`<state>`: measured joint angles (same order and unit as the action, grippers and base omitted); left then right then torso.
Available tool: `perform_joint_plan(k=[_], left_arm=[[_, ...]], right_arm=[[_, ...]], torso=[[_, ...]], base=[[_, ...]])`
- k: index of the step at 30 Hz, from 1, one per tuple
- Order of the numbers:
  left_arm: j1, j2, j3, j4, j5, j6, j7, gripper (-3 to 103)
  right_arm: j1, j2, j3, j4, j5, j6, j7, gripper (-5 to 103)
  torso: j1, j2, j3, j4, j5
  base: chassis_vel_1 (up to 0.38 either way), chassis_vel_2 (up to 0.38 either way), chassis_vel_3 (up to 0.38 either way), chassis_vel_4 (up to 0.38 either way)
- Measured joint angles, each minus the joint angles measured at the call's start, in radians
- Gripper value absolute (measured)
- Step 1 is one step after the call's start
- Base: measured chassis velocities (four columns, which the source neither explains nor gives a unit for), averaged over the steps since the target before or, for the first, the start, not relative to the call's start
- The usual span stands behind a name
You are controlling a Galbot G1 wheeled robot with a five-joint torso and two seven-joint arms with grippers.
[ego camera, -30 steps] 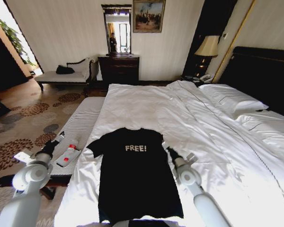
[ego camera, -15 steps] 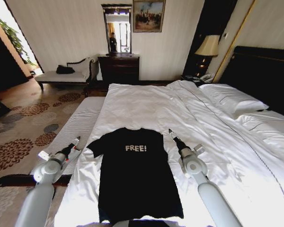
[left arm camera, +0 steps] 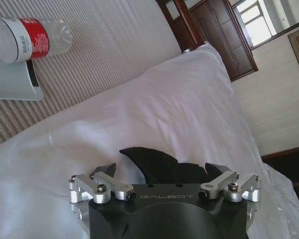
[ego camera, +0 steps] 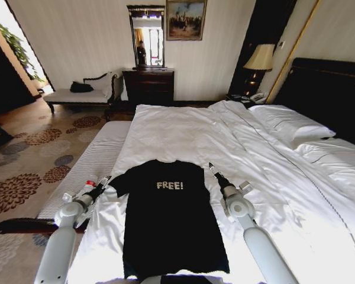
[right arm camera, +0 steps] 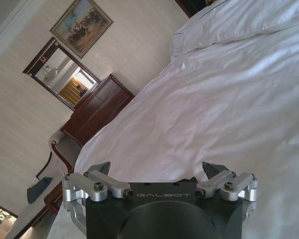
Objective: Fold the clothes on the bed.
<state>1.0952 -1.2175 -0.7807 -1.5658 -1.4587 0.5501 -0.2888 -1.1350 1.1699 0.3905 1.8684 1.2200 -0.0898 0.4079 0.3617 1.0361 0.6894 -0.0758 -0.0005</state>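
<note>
A black T-shirt (ego camera: 168, 216) lies flat on the big white bed (ego camera: 236, 148), face up, with its neck pointing away from the robot. White letters on the chest say "FREE!". The shirt sits near the foot corner of the bed, on the robot's left side of it.

The left tool (ego camera: 105, 182) is down by the shirt's left sleeve, just beside the sleeve's edge. In the left wrist view, its two fingers (left arm camera: 105, 172) are spread wide apart (nothing is between them), and the dark sleeve (left arm camera: 159, 167) shows just past them on the white cover.

The right tool (ego camera: 212, 168) is by the shirt's right sleeve, over the white cover. In the right wrist view, its fingers (right arm camera: 100, 168) are spread wide too and grip nothing.

A clear bottle with a red label (left arm camera: 30, 37) lies on a striped bench (ego camera: 97, 157) next to the bed, on the robot's left.
</note>
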Motion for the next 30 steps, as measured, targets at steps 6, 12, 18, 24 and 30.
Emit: perform_joint_plan(k=[6, 12, 18, 24, 30], left_arm=[[-0.010, -0.002, 0.017, 0.015, 0.020, -0.030, 0.031, 87], [-0.008, 0.003, 0.020, 0.015, 0.029, -0.037, 0.051, 66], [-0.006, 0.009, 0.024, 0.015, 0.046, -0.051, 0.071, 49], [0.003, 0.027, 0.028, 0.001, 0.096, -0.063, 0.126, 28], [-0.008, 0.057, 0.045, -0.009, 0.101, -0.056, 0.142, 6]], right_arm=[[0.007, -0.003, 0.001, -0.003, 0.004, 0.015, -0.012, 100], [0.005, 0.002, 0.000, -0.004, 0.004, 0.019, -0.016, 100], [0.006, 0.005, -0.002, -0.006, 0.004, 0.027, -0.022, 100], [0.009, 0.002, -0.005, -0.007, 0.001, 0.027, -0.022, 100], [0.008, 0.002, -0.006, -0.007, -0.001, 0.025, -0.022, 100]], torso=[[0.000, 0.000, 0.000, 0.0003, -0.0001], [0.000, 0.000, 0.000, 0.0003, 0.0000], [0.000, 0.000, 0.000, 0.0002, -0.0001], [0.000, 0.000, 0.000, 0.0003, -0.0001], [0.000, 0.000, 0.000, 0.0002, -0.0001]], base=[[0.000, 0.000, 0.000, 0.000], [0.000, 0.000, 0.000, 0.000], [0.000, 0.000, 0.000, 0.000], [0.000, 0.000, 0.000, 0.000], [0.000, 0.000, 0.000, 0.000]])
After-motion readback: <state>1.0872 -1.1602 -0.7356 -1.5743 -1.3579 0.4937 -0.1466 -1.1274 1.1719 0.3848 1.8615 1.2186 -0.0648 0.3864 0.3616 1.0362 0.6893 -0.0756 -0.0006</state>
